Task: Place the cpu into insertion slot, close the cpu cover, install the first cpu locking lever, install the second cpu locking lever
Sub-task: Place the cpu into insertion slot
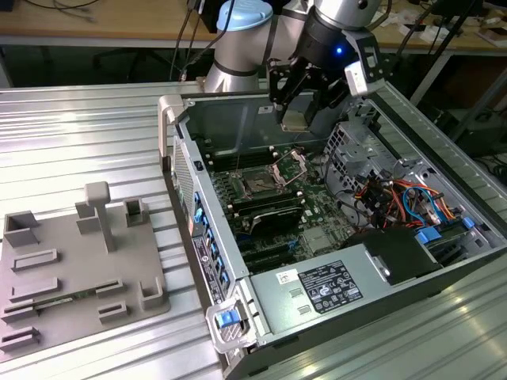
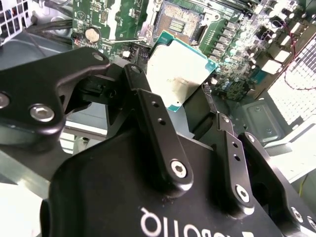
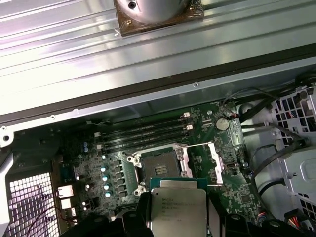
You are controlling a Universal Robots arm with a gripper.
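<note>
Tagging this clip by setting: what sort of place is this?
Likely a robotics lab or workshop: a gripper holds a cpu over an open computer case on a metal table, desks behind.

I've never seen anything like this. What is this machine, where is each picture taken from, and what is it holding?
This is one robot arm with a two-fingered tool at its end. The exterior view, taken off the arm, shows an open computer case lying on a ribbed metal table, with a grey moulded plate on that view's left. Both wrist views come from cameras riding on the arm, looking at the green circuit board. The tool is shut on the cpu, a flat silver chip, held over the board. Its insertion slot is bare, and the cpu cover stands open.
</note>
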